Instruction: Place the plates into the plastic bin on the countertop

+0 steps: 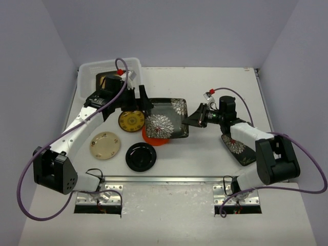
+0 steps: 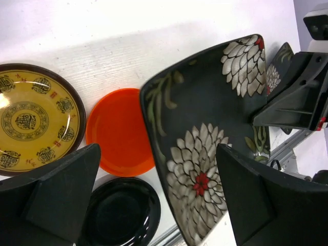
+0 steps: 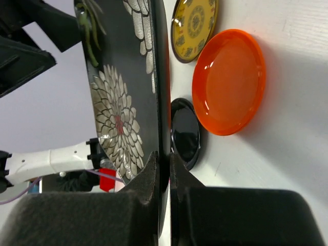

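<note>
Midway across the white surface [image 1: 215, 82], a square black flowered plate [image 1: 166, 119] is raised off it, its right edge clamped between the closed fingers of the right pincer [image 3: 164, 156]. Part of an orange plate [image 2: 120, 130] lies flat beneath the flowered plate's near-left corner. At that plate's left edge the left pincer [image 2: 158, 148] has its fingers wide apart and grips nothing. Just left of the plate rests a yellow patterned plate [image 1: 131, 121]. A round black plate [image 1: 141, 156] lies nearer the arm bases, and a cream plate [image 1: 105, 145] farther left. Well to its right, under the right arm, is a second flowered plate [image 1: 240, 148]. Beyond its far-left corner stands the plastic bin [image 1: 97, 65], its contents largely hidden by the left arm.
</note>
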Robot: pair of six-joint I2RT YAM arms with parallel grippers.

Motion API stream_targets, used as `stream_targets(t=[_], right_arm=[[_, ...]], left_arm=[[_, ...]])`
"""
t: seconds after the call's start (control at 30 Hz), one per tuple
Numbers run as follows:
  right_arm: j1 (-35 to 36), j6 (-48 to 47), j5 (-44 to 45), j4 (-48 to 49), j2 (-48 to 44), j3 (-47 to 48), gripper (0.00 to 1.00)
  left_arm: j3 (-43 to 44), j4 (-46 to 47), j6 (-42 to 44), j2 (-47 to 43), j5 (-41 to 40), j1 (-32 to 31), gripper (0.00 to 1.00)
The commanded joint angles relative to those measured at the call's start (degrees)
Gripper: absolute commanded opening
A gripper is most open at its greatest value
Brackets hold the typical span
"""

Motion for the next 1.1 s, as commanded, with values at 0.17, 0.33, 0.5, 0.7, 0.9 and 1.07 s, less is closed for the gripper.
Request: stream_targets(t=[0.17,0.33,0.5,0.7,0.9,1.07], right_arm=[[-0.32,7.13,-8.26,15.13,-3.88,3.01,0.0],[0.46,9.19,-8.51,16.7,-3.84,4.4,0.0],[0.73,9.94,-9.33,18.44,-3.58,4.49,0.02],[-0.91,7.47,-8.72,14.24,-0.24,5.5,0.46],[-2.47,-3.62,0.75,-6.25,-0.43,9.29,0.99],[-2.78,-11.9,11.06,-18.39,-5.19,10.94,0.99]], left_arm=[[-6.46,8.43,-2.0,-2.56,7.41,-0.19,0.46],[-9.58,14.23,-4.69,-2.38,13.11,-0.19,0.22],[-10.15,19.04,-7.28,-2.87,15.03,0.0,0.0],[-10.5,31.03,-17.97,-5.24,20.85,9.65,0.0],[1.65,24.33,-19.21,-1.92,21.26,16.64,0.0],[17.63,11.4,-12.61,8.45,12.11,25.1,0.0]])
